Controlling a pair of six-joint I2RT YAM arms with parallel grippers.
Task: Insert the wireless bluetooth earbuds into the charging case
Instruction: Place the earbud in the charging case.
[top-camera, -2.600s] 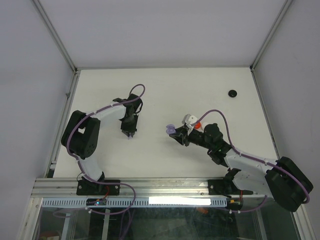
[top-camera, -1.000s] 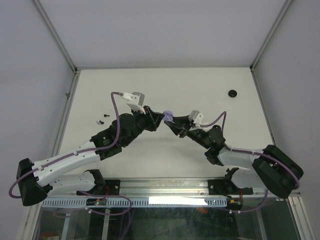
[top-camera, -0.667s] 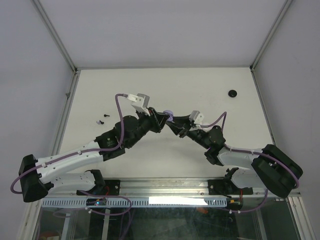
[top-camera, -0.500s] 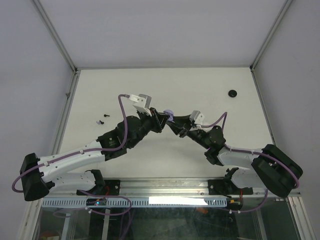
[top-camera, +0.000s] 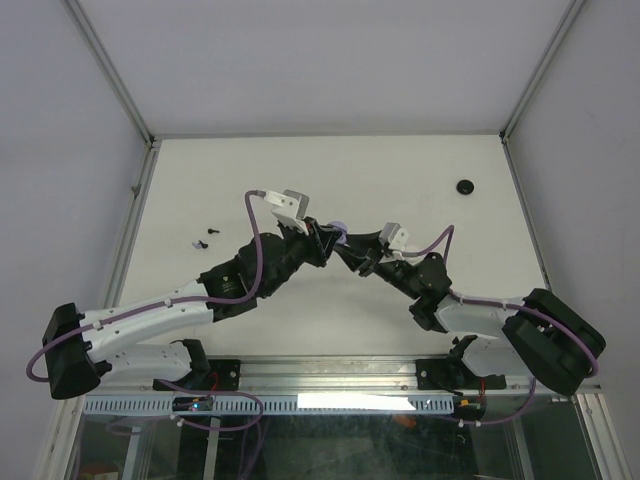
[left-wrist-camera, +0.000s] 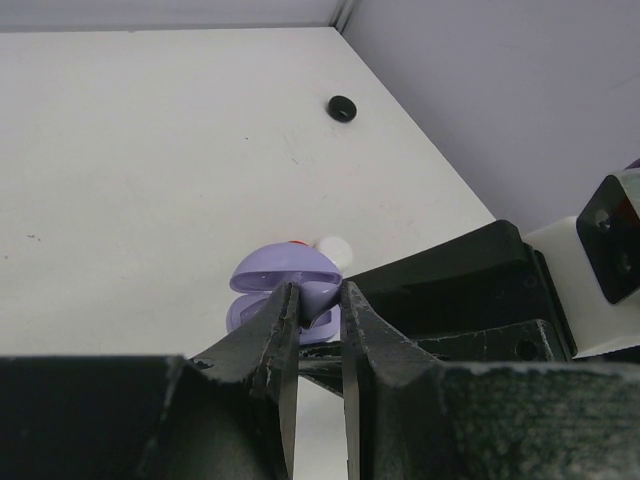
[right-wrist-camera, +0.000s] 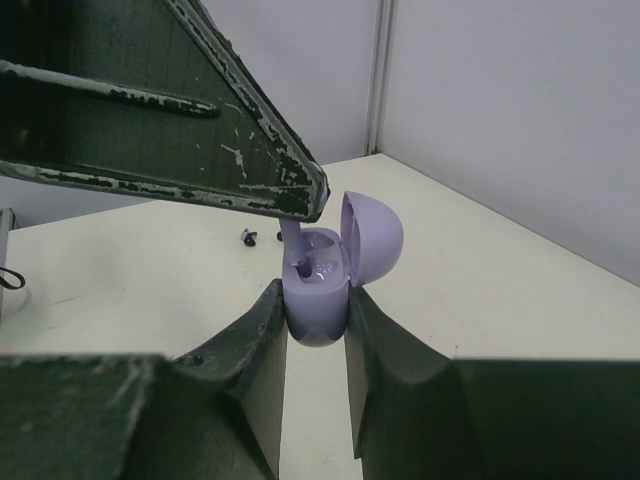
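My right gripper (right-wrist-camera: 315, 292) is shut on the lavender charging case (right-wrist-camera: 318, 310) and holds it above the table, its lid (right-wrist-camera: 372, 235) swung open. My left gripper (left-wrist-camera: 316, 288) is shut on a lavender earbud (left-wrist-camera: 322, 298). Its fingers (right-wrist-camera: 250, 160) come in from the upper left of the right wrist view, and the earbud's stem (right-wrist-camera: 293, 240) reaches down into the case's near socket. From above, both grippers meet at the case (top-camera: 337, 232) mid-table. A white round piece and a red one (left-wrist-camera: 297, 243) lie on the table behind the case.
A black round piece (top-camera: 465, 187) lies at the table's far right. Two tiny loose bits (top-camera: 211, 232) (top-camera: 196, 243) lie at the left. Grey walls close in the table on three sides.
The left arm swung in from the left side with the earbud and over the last second edged right until its tips met the case. The right gripper lifted the case higher.
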